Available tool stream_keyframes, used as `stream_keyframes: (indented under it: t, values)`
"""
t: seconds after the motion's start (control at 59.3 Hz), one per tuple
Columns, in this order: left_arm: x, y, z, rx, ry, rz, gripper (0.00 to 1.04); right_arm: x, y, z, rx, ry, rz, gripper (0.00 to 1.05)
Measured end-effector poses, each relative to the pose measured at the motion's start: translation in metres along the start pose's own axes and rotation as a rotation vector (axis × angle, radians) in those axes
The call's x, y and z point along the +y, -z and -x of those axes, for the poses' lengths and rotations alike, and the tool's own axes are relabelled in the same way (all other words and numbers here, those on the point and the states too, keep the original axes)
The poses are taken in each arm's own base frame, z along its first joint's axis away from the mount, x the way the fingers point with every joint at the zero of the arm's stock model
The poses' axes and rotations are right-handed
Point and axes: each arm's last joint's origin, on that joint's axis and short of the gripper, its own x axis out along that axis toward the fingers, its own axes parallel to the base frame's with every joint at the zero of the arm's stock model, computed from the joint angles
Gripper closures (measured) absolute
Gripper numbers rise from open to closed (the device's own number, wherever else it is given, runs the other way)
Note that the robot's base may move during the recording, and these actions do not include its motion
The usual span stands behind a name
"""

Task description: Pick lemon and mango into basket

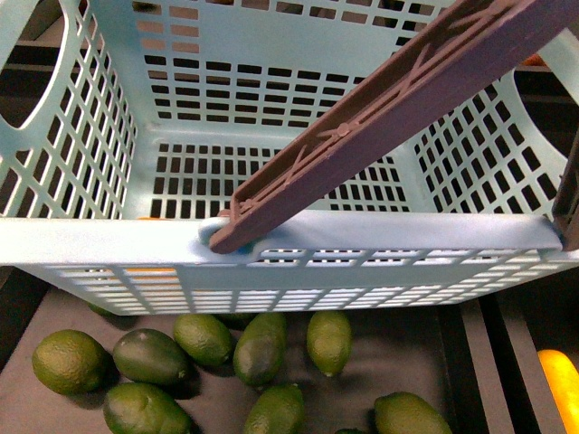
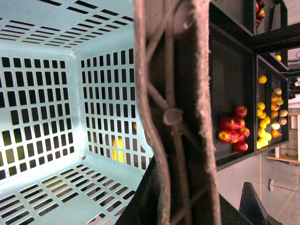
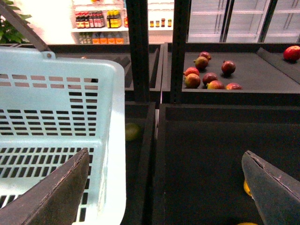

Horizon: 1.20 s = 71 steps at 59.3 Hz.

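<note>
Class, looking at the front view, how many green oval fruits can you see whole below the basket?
8 green oval fruits: five in a row just below the basket, at; three nearer the camera, at. Slivers at the basket's edge suggest more hidden beneath it.

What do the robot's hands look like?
The right gripper has two flat, wedge-shaped dark grey fingers with rough, paler edges. The left gripper has black, angular fingers. No cables or markings show.
</note>
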Motion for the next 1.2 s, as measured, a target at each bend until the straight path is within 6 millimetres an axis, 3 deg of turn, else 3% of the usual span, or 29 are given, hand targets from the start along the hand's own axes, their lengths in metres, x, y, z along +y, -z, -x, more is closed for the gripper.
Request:
stream_keyframes:
  t: [0.219,0.287,0.321,0.371,0.641,0.759,0.827,1.198]
  values:
    - [-0.004,0.005,-0.001,0.031,0.022,0.003,1.0,0.0,0.0,0.0,0.004,0.01,-0.004,0.09]
    - [-0.005,0.006,-0.002,0.039,0.028,0.003,1.0,-0.003,-0.001,-0.007,0.191,0.172,-0.078,0.09]
    - [-0.005,0.006,-0.002,0.04,0.029,0.004,1.0,-0.013,-0.005,-0.016,0.34,0.356,-0.155,0.09]
    - [-0.006,0.007,-0.002,0.039,0.028,0.002,1.0,-0.025,-0.006,-0.027,0.412,0.462,-0.227,0.09]
    - [-0.003,0.003,-0.001,0.014,0.009,-0.002,1.0,-0.079,0.0,-0.084,0.404,0.63,-0.415,0.09]
    - [-0.003,0.004,-0.001,0.025,0.018,0.007,1.0,-0.096,0.02,-0.11,0.448,0.64,-0.465,0.09]
    - [-0.004,0.004,-0.001,0.026,0.019,0.006,1.0,-0.103,0.045,-0.132,0.511,0.646,-0.479,0.09]
    - [-0.003,0.004,-0.001,0.02,0.014,0.003,1.0,-0.111,0.142,-0.204,0.745,0.617,-0.548,0.09]
